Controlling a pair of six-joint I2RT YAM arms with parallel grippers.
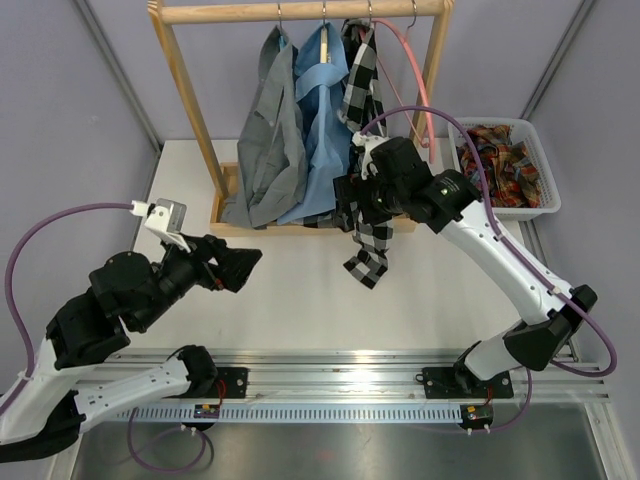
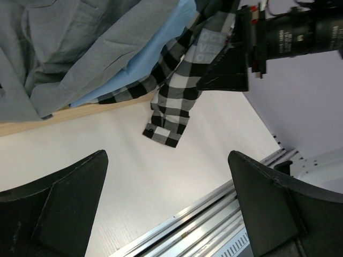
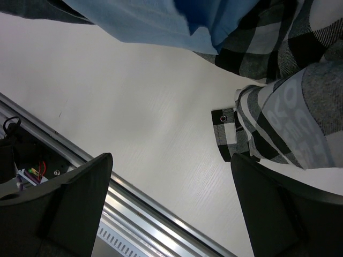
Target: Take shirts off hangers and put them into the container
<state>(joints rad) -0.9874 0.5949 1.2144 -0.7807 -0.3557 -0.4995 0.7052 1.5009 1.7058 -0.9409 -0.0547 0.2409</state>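
- Top external view: the checked shirt [image 1: 366, 140] is hanging on the wooden rack [image 1: 190, 100], at the right of the grey shirt [image 1: 265, 150] and the blue shirt [image 1: 320, 130]. Its loose sleeve is trailing toward the near side. The right gripper [image 1: 352, 200] is pressing close against that sleeve, so the right arm is judged much the nearer. The left gripper [image 1: 236, 266] is hovering well apart, at the near left. The container [image 1: 550, 205] is standing at the far right and is holding the plaid shirt [image 1: 500, 160].
- Left wrist view: the left gripper [image 2: 167, 160] is showing its jaws standing wide apart, with only bare table between them. The checked sleeve is lying beyond them, toward the far right.
- Right wrist view: the right gripper [image 3: 171, 160] is also showing its jaws standing wide apart and gripping nothing. The sleeve's cuff [image 3: 225, 127] is hanging just inside the right-hand finger [image 3: 273, 209], with the sleeve's long axis running up toward the rack. Closing is judged to need a small shift toward the sleeve.
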